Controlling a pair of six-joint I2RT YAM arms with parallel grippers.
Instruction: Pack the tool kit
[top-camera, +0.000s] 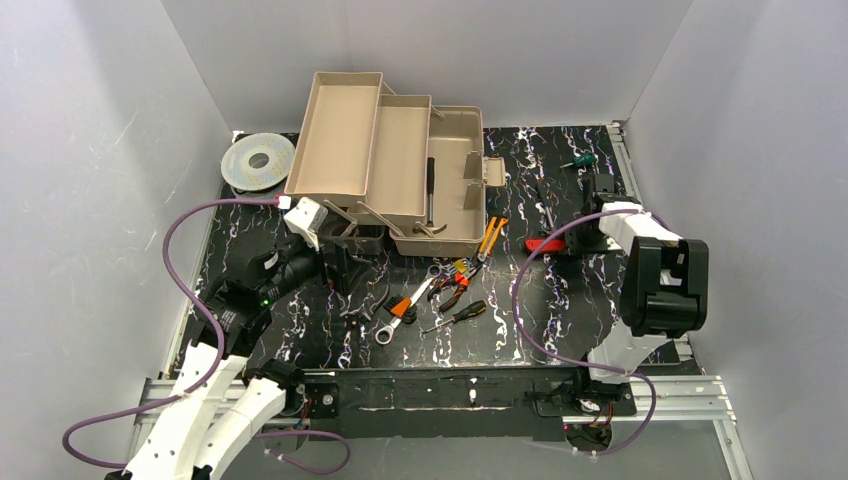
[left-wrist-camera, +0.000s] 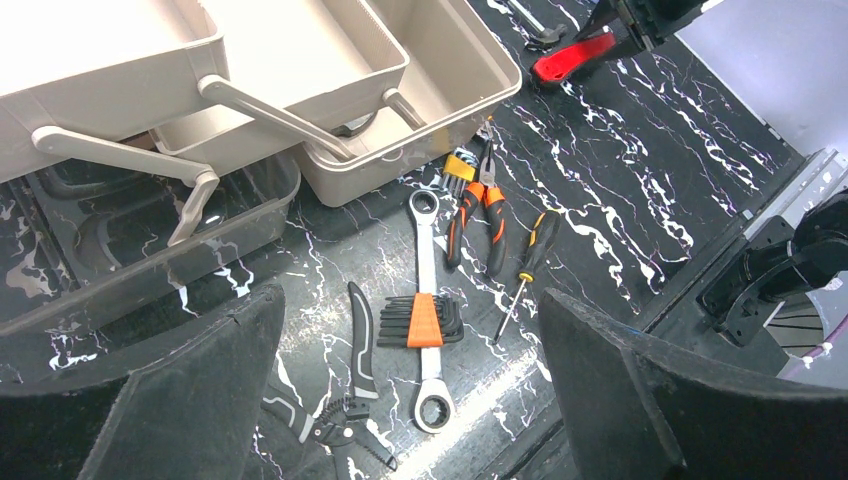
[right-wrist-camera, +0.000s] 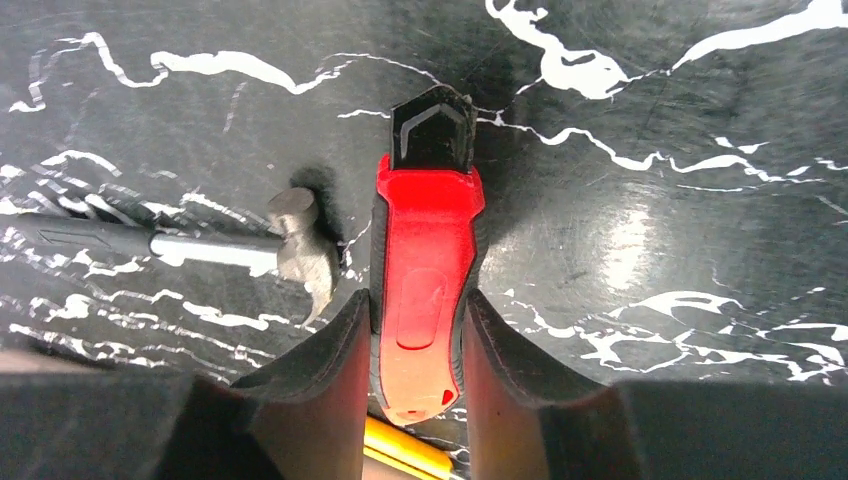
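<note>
- As our right gripper (right-wrist-camera: 415, 300) clamps the red knife (right-wrist-camera: 425, 240), lying on the table (top-camera: 570, 330) right of the toolbox (top-camera: 462, 150), we're mid-pickup.
- Our left gripper (left-wrist-camera: 410, 300) hangs wide apart.
- Next, we'd lift it toward a tray.

We take this for a robotics lab test cell. Plain pale grey panels (top-camera: 90, 150) wall in the left, far and right sides of a table (top-camera: 560, 300) covered with a black, white-veined marbled sheet. Bare aluminium rails (top-camera: 690, 398) run along the near edge, where the left arm (top-camera: 205, 400) and right arm (top-camera: 665, 285), white and black, are bolted side by side, trailing purple cables (top-camera: 240, 201). A tan toolbox (top-camera: 340, 130) and loose hand tools (top-camera: 410, 305) lie staged on the sheet.
</note>
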